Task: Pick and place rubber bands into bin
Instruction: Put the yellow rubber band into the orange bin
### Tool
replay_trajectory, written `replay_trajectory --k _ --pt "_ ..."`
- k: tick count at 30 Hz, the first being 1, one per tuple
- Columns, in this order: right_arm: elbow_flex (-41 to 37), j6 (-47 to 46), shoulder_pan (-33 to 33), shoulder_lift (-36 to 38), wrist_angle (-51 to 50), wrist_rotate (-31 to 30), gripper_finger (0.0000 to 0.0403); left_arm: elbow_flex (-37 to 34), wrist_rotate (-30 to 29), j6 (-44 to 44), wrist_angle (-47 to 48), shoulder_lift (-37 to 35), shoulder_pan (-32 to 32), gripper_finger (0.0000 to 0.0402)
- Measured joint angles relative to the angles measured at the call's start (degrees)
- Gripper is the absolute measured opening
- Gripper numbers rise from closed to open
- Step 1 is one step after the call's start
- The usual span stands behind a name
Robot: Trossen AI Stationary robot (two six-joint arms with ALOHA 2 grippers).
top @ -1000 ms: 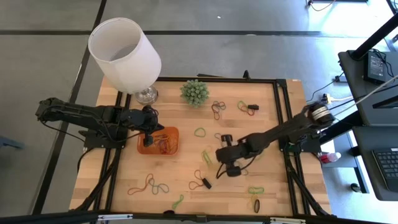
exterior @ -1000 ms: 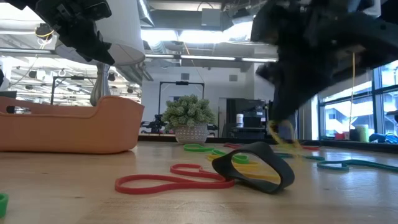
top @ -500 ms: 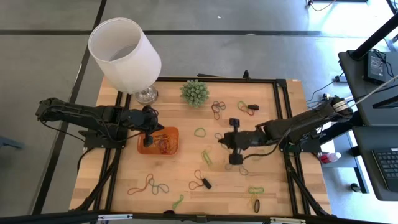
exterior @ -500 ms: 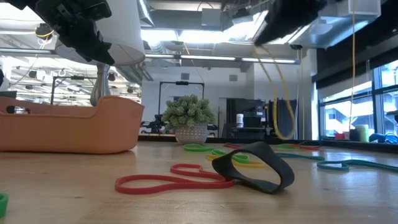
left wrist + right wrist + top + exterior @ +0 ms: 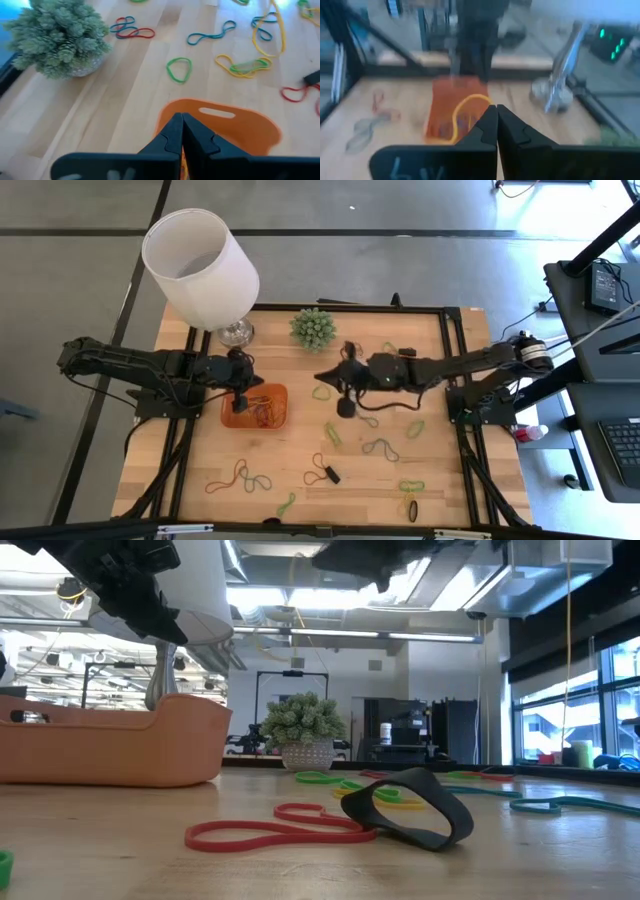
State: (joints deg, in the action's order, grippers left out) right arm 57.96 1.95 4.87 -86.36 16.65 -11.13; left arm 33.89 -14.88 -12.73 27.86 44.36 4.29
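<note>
Holding yellow rubber band [image 5: 462, 112] | right gripper [image 5: 495, 116] jaws closed | left gripper [image 5: 182, 125] jaws closed, empty | one bin [image 5: 278, 394]

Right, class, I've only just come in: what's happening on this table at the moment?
Two robot arms are clearing rubber bands off a wooden table into an orange bin. The right hand is shut on a yellow band and is up in the air, facing the bin. The left hand, fingers closed, hovers over the bin, which already holds some bands. Many more bands lie scattered on the table, near a small green plant and a white lamp.

White lamp [image 5: 201, 268] beside spiky plant [image 5: 312, 328] (both upright)
</note>
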Motion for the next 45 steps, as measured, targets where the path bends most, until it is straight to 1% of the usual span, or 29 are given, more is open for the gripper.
replay_trajectory --k 4,6,9,12,15,20,24,28,30,34,36,37,40,43,45 --pt "5.1 0.2 -2.5 -4.4 0.6 0.8 0.0 0.0 -1.1 0.7 0.1 0.0 0.0 0.0003" --pt "9.1 1.5 -3.2 -7.3 0.3 2.5 0.0 0.0 -1.1 1.0 0.1 -0.1 0.0 0.0003" --pt "16.1 3.1 -3.6 -12.3 -3.0 4.9 0.0 0.0 -2.5 1.1 0.2 -0.4 0.0 0.0003" --pt "23.0 3.9 -3.8 -17.5 -7.4 5.1 0.0 0.0 -5.0 1.2 0.5 -1.8 0.0 0.0003" --pt "28.1 4.4 -3.8 -22.1 -9.7 5.4 0.0 0.0 -5.2 1.5 1.2 -4.2 0.0 0.0003" --pt "32.0 3.1 -3.8 -29.5 -10.1 9.9 0.0 0.0 -5.2 1.5 2.7 -8.6 0.0 0.0003" --pt "33.9 1.2 -3.8 -35.1 -10.4 12.7 0.0 0.0 -4.7 1.5 3.6 -9.9 0.0 0.0003" --pt "40.2 -1.7 -4.0 -41.1 -11.8 14.8 0.0 0.0 -4.7 1.5 4.1 -9.9 0.1 0.0003" --pt "44.9 -1.8 -4.0 -43.9 -15.2 15.6 0.0 -0.9 -4.4 1.9 2.7 -10.0 0.1 0.0003" --pt "55.3 -1.7 -4.0 -49.8 -27.5 15.8 0.0 -6.3 -1.0 4.7 -3.8 -12.2 0.1 0.0003" --pt "58.8 -1.7 -3.9 -51.8 -32.0 15.8 0.0 -8.7 -0.4 5.0 -6.6 -13.4 0.1 0.0003" --pt "60.4 -1.6 -3.9 -52.6 -32.7 15.8 0.0 -9.7 -0.5 5.0 -6.6 -14.2 0.1 0.0003" --pt "62.7 -1.7 -4.0 -54.2 -35.6 15.8 0.0 -11.5 -0.5 5.0 -6.7 -16.9 0.1 0.0003" --pt "62.7 -1.8 -4.0 -55.0 -39.1 15.7 0.0 -12.8 -0.5 4.7 -6.6 -19.9 0.1 0.0003" --pt "62.3 -1.7 -4.0 -55.0 -39.7 15.4 0.0 -12.9 -0.5 4.7 -6.0 -21.6 0.1 0.0003"
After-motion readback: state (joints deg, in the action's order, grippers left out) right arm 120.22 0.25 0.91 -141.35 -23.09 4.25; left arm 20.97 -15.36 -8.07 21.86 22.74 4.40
